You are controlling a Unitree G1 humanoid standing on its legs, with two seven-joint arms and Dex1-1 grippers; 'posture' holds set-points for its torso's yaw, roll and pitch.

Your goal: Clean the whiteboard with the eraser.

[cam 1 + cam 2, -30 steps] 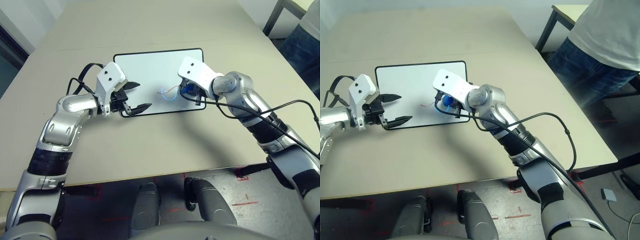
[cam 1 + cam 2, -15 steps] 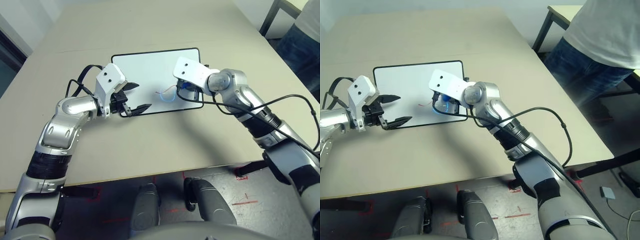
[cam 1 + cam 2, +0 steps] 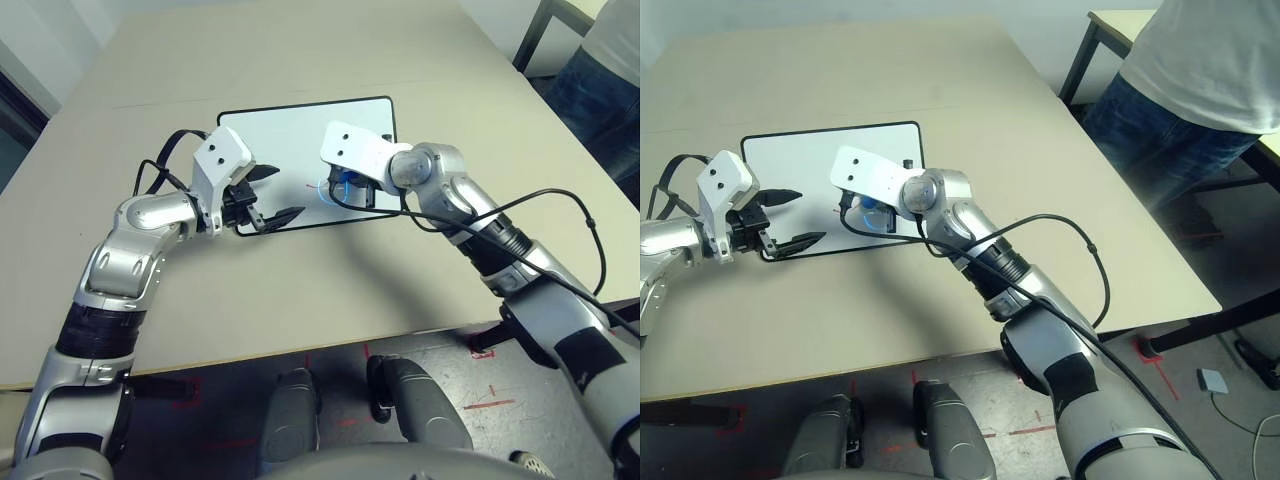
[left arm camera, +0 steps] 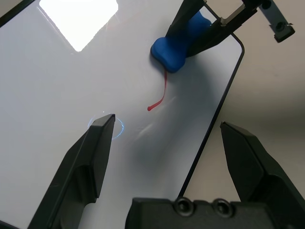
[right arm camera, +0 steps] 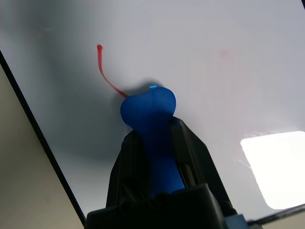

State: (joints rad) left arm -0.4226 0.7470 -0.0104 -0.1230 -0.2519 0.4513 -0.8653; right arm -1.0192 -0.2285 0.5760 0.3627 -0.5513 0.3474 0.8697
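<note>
on the whiteboard [image 3: 290,130], the eraser [image 5: 148,125] sits clamped in the right tool [image 5: 155,157], its tip on a red line [image 5: 106,71]; the left tool [image 4: 169,143] gapes wide beside it.

My right arm reaches forward and across toward my left, elbow bent, wrist turned down over the whiteboard [image 3: 290,125]. My right gripper [image 5: 153,143] has both black fingers clamped on the eraser [image 4: 177,44], gripping its narrow middle and pressing its rounded end onto the board's surface. My left arm is folded at the elbow, forearm lying along the board's near left corner. My left gripper [image 3: 268,196] hangs just above that near edge, its two fingers spread wide apart and holding nothing.
</note>
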